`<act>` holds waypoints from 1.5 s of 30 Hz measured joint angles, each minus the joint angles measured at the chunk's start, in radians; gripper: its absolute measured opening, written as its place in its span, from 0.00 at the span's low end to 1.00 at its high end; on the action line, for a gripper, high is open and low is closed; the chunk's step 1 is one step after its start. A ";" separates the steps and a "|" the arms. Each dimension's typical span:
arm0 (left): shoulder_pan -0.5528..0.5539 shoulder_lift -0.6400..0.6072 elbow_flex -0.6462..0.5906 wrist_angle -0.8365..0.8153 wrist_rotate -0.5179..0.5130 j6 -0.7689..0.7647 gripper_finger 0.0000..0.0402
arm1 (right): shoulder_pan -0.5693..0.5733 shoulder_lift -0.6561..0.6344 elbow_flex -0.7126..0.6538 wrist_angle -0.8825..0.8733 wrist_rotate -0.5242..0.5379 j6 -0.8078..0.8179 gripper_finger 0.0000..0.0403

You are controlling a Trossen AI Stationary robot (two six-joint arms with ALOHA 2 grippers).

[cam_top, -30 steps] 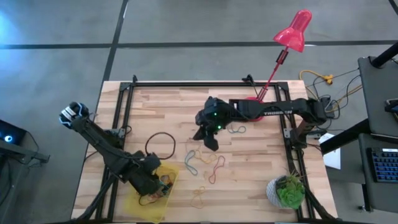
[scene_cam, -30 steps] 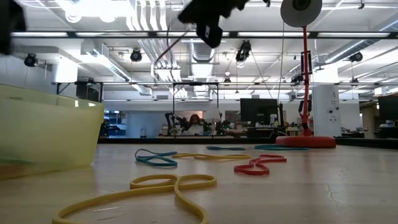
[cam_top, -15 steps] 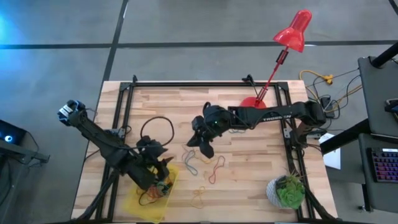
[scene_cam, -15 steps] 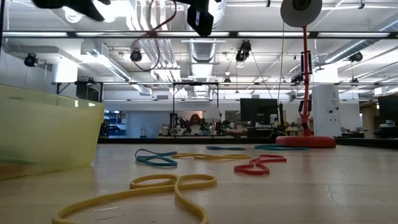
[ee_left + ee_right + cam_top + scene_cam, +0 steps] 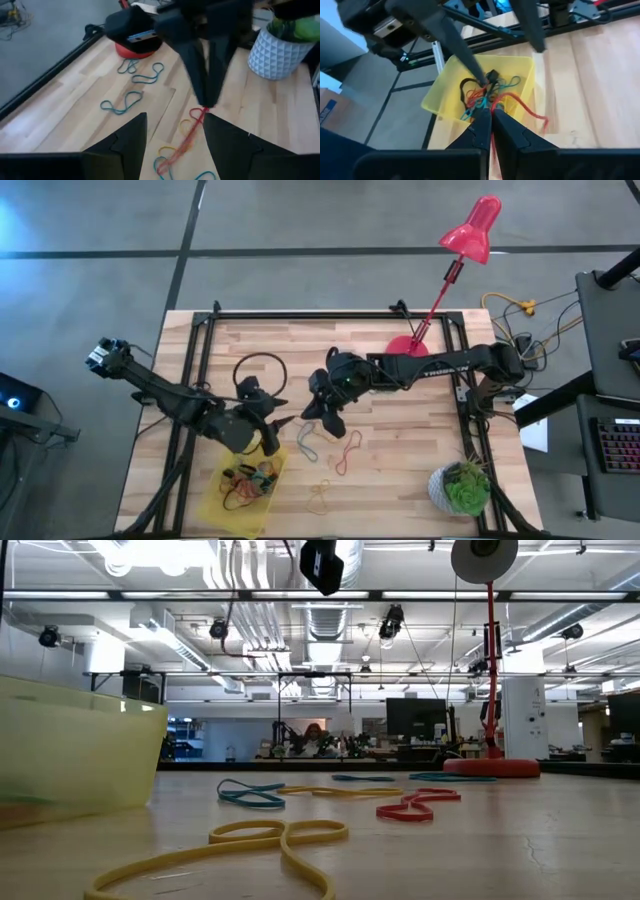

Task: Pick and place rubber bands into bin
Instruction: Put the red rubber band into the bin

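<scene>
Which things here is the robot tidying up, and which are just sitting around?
For the job:
rubber bands, some on the table, some already in the bin
yellow bin
right gripper, shut on a red band

Just lying about:
red lamp
potted plant

bin [image 5: 222,508]: near the table's [image 5: 420,455] front left corner
bands in bin [image 5: 250,480]: heaped inside it
loose bands [image 5: 330,442]: mid-table, right of the bin
plant [image 5: 461,488]: front right corner
lamp [image 5: 406,345]: back, right of centre
cable loop [image 5: 258,379]: on the left arm
</scene>
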 joint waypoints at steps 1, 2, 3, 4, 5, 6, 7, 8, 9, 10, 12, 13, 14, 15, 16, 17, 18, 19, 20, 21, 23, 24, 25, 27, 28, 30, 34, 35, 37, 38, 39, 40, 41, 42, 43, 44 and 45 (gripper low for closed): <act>0.006 -0.001 0.000 0.002 0.009 0.027 0.45 | -0.001 0.000 0.000 0.000 0.001 -0.001 0.02; 0.011 -0.001 0.000 0.002 0.011 0.055 0.45 | -0.002 0.000 0.000 0.000 0.003 -0.003 0.02; 0.013 -0.001 0.000 0.002 0.012 0.080 0.45 | -0.003 0.000 0.000 -0.001 0.005 -0.008 0.02; 0.014 -0.001 0.000 0.002 0.017 0.097 0.45 | -0.003 0.000 0.000 -0.002 0.010 -0.013 0.02; 0.016 0.000 0.000 0.002 0.028 0.104 0.45 | -0.003 0.000 0.000 -0.005 0.020 -0.016 0.02; 0.021 0.000 -0.001 0.002 0.045 0.107 0.46 | -0.002 0.000 0.000 -0.009 0.023 -0.020 0.02; 0.024 0.000 -0.002 0.003 0.071 0.110 0.46 | -0.002 0.000 0.000 -0.015 0.022 -0.022 0.02; 0.029 0.000 -0.004 0.003 0.102 0.110 0.46 | -0.003 0.000 0.000 -0.021 0.022 -0.023 0.02; 0.033 0.000 -0.008 0.002 0.130 0.111 0.47 | -0.003 0.000 0.000 -0.026 0.022 -0.023 0.02; 0.038 0.000 -0.013 0.003 0.154 0.115 0.47 | -0.003 0.000 0.000 -0.027 0.022 -0.024 0.02; 0.049 0.008 -0.020 0.002 0.178 0.140 0.47 | -0.004 0.000 0.000 -0.026 0.023 -0.034 0.02; 0.057 0.014 -0.023 0.003 0.186 0.156 0.47 | -0.004 -0.001 0.000 -0.026 0.023 -0.038 0.02; 0.064 0.022 -0.026 0.003 0.196 0.163 0.47 | -0.004 -0.001 0.000 -0.025 0.023 -0.038 0.02; 0.073 0.031 -0.027 0.006 0.203 0.172 0.47 | -0.004 -0.001 0.000 -0.025 0.023 -0.038 0.02; 0.083 0.040 -0.027 0.022 0.215 0.185 0.47 | -0.004 -0.002 0.000 -0.025 0.023 -0.038 0.02; 0.092 0.048 -0.027 0.043 0.223 0.202 0.47 | -0.004 -0.002 0.000 -0.026 0.022 -0.038 0.02; 0.099 0.054 -0.027 0.063 0.227 0.221 0.47 | -0.004 -0.002 0.000 -0.026 0.022 -0.038 0.02; 0.104 0.056 -0.027 0.071 0.228 0.241 0.47 | -0.004 -0.002 0.000 -0.026 0.022 -0.038 0.02; 0.112 0.058 -0.027 0.077 0.228 0.262 0.47 | -0.004 -0.002 0.000 -0.026 0.022 -0.038 0.02; 0.119 0.058 -0.027 0.085 0.228 0.266 0.47 | -0.004 -0.002 0.000 -0.027 0.022 -0.037 0.02; 0.134 0.058 -0.027 0.079 0.228 0.267 0.47 | -0.004 -0.002 0.000 -0.030 0.022 -0.037 0.02; 0.140 0.058 -0.028 0.078 0.229 0.267 0.47 | -0.004 -0.002 0.000 -0.031 0.022 -0.036 0.02; 0.145 0.058 -0.028 0.079 0.229 0.269 0.47 | -0.004 -0.002 0.000 -0.031 0.022 -0.035 0.02; 0.158 0.058 -0.028 0.079 0.233 0.269 0.46 | -0.004 -0.002 0.000 -0.031 0.022 -0.034 0.02; 0.166 0.058 -0.028 0.080 0.247 0.269 0.46 | -0.004 -0.002 0.000 -0.031 0.022 -0.034 0.02; 0.180 0.059 -0.028 0.079 0.285 0.269 0.45 | -0.004 -0.002 0.000 -0.032 0.022 -0.034 0.02; 0.195 0.067 -0.029 0.079 0.322 0.276 0.35 | -0.004 -0.002 0.000 -0.034 0.021 -0.034 0.02; 0.195 0.067 -0.029 0.079 0.325 0.287 0.30 | -0.004 -0.002 0.000 -0.034 0.021 -0.034 0.02; 0.199 0.073 -0.029 0.084 0.327 0.300 0.21 | -0.004 -0.002 0.000 -0.036 0.020 -0.035 0.02; 0.200 0.076 -0.029 0.081 0.328 0.306 0.15 | -0.004 -0.002 0.000 -0.039 0.020 -0.034 0.02; 0.201 0.077 -0.029 0.077 0.329 0.310 0.10 | -0.004 -0.002 0.000 -0.040 0.020 -0.034 0.02; 0.201 0.077 -0.029 0.077 0.329 0.310 0.05 | -0.004 -0.002 0.000 -0.041 0.020 -0.034 0.02; 0.201 0.077 -0.027 0.078 0.328 0.310 0.03 | -0.004 -0.002 0.000 -0.043 0.020 -0.029 0.02; 0.201 0.077 -0.026 0.081 0.328 0.310 0.02 | -0.004 -0.002 0.000 -0.044 0.021 -0.020 0.02; 0.201 0.076 -0.024 0.081 0.328 0.310 0.02 | -0.004 -0.002 0.000 -0.045 0.021 -0.010 0.02; 0.201 0.076 -0.024 0.078 0.328 0.310 0.01 | -0.004 -0.002 0.000 -0.046 0.021 0.001 0.02; 0.201 0.076 -0.022 0.069 0.328 0.308 0.01 | -0.006 -0.002 0.000 -0.049 0.021 0.007 0.02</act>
